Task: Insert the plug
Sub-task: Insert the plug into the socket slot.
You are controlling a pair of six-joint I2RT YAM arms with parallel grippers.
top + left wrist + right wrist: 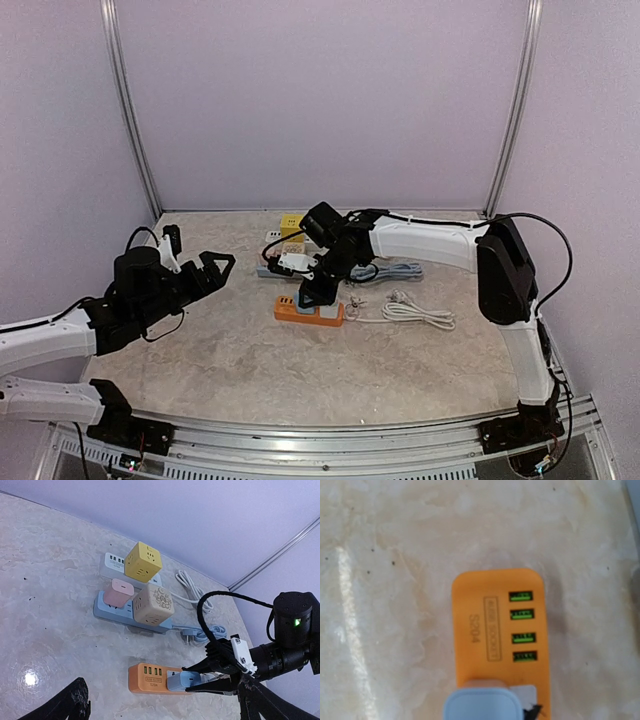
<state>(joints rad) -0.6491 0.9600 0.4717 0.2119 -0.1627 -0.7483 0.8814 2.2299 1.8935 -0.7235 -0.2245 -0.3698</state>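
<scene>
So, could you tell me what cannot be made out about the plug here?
- Prongs: right wrist view, the body of the blue plug covers them; the bottom edge crops it.
- Sockets of the orange strip: top view, too small, under the right gripper.

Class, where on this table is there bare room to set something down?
Widest bare stretch: the table in front, between the orange strip and the near edge. A smaller patch lies far left, behind the open left gripper. Crowded: the middle back, where the right gripper holds the blue plug beside the yellow cube and the white cable.
</scene>
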